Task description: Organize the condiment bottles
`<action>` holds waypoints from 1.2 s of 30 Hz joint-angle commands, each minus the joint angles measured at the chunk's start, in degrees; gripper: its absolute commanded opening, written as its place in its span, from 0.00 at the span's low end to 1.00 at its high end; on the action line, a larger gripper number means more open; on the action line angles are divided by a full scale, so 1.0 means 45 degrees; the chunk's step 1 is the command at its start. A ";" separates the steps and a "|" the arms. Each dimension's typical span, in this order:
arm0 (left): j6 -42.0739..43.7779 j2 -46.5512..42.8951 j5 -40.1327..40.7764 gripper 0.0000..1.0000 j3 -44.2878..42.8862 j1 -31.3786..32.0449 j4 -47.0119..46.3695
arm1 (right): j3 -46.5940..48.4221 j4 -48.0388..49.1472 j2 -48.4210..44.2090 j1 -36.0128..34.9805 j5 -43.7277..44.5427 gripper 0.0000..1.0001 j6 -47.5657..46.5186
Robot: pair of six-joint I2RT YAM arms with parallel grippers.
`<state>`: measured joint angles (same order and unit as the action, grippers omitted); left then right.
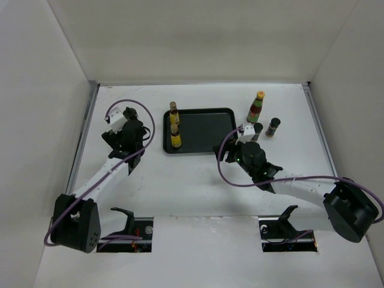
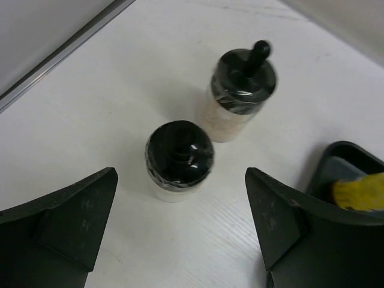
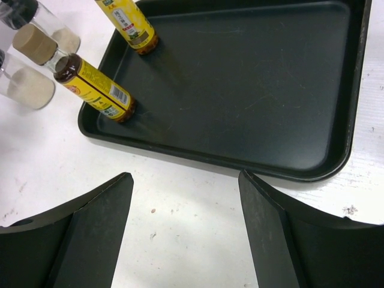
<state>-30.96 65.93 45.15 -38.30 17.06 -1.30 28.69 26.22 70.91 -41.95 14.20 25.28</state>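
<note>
Left of the tray (image 1: pixel 207 133), on the bench (image 1: pixel 180 180), a stubby bottle (image 2: pixel 179 157) stands just ahead of the left pincer (image 2: pixel 180 177), jaws apart; probably light, slick glass, so clamp its body under the cap

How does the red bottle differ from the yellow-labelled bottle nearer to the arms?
The red bottle is taller than the yellow-labelled bottle. The red bottle stands on the table beside the tray; the yellow-labelled bottle stands inside the tray. Both are upright.
</note>
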 commanded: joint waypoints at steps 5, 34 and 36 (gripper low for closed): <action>-0.0640 0.1518 -0.0579 0.87 -0.1018 -0.1124 -0.0297 | 0.0363 0.0502 0.0218 -0.0081 0.0244 0.79 -0.0207; -0.0620 -0.0856 -0.0075 0.27 -0.0667 -0.1265 -0.0749 | 0.0364 0.0482 0.0023 -0.0471 0.0263 0.79 -0.0305; -0.0406 -0.2145 0.0764 0.26 -0.0842 -0.0466 -0.0357 | 0.0344 0.0521 0.0061 -0.0452 0.0263 0.79 -0.0285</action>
<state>-33.50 65.78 41.76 -39.68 10.98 0.71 28.80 26.02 72.73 -43.59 14.59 24.21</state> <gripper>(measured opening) 0.581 0.787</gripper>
